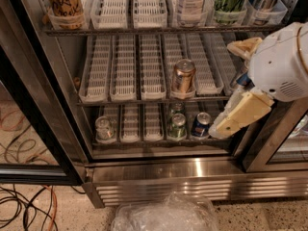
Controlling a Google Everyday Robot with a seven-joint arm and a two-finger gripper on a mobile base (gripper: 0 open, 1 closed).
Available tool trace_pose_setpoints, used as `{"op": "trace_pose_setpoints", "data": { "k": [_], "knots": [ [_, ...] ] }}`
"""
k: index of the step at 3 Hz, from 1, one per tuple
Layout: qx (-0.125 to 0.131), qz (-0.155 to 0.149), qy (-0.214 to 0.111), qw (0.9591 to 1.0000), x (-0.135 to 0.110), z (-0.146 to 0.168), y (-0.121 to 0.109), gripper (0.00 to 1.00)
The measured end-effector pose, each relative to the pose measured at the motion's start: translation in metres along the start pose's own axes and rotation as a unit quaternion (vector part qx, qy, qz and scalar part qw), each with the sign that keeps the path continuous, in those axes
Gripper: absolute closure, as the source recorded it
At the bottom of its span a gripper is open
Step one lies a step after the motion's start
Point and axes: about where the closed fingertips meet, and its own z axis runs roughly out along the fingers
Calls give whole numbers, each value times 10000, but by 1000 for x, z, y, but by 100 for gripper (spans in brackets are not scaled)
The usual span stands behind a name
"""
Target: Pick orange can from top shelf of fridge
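Note:
The orange can (65, 3), slim and orange-brown with dark scribbly lettering, stands in a clear front cup at the far left of the top shelf (144, 30) of the fridge (192, 170). Its top is cut off by the picture's edge. My gripper (225, 88) hangs in front of the right side of the middle and lowest racks, well to the right of and below the orange can. Its two beige fingers (240, 113) stand wide apart with nothing between them.
A copper-gold can (183, 76) sits on the middle rack, and a blue-and-silver can (240, 78) is partly behind my gripper. Several cans (177, 125) stand on the lowest rack. The black door frame (33, 129) stands left. Cables (24, 211) and a plastic bag (168, 215) lie on the floor.

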Motion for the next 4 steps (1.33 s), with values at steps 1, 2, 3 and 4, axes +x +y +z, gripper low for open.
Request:
{"op": "trace_pose_setpoints", "data": {
  "k": [1,2,3,4],
  "knots": [
    [112,52,-222,9997,-12,2,0,0],
    [326,274,-611,9972,-33,3,-1,0],
    [592,540,-1120,9905,-61,-3,-8,0],
    [722,704,-1565,9825,-93,-6,-16,0]
  ]
}}
